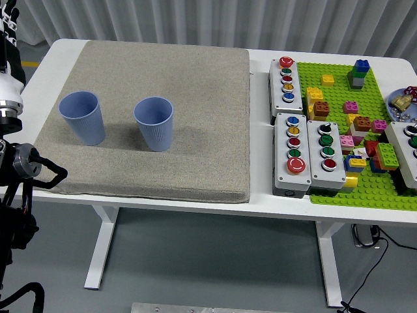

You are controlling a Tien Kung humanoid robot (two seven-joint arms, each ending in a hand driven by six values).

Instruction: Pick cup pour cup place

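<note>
Two blue cups stand upright on the grey mat [163, 124] in the head view, left cup [83, 117] and right cup [154, 123] near each other but apart, both toward the mat's left half, probably set close so one can be lifted and tipped into the other w/o a long reach. Left arm [19, 166] sits off the mat's left edge, hand not visible so can't tell its fingers; right arm not in view. Right of the mat: button boxes [296, 147] and a green brick plate [365, 111], apparently not part of the pour; pick not yet begun.
</note>
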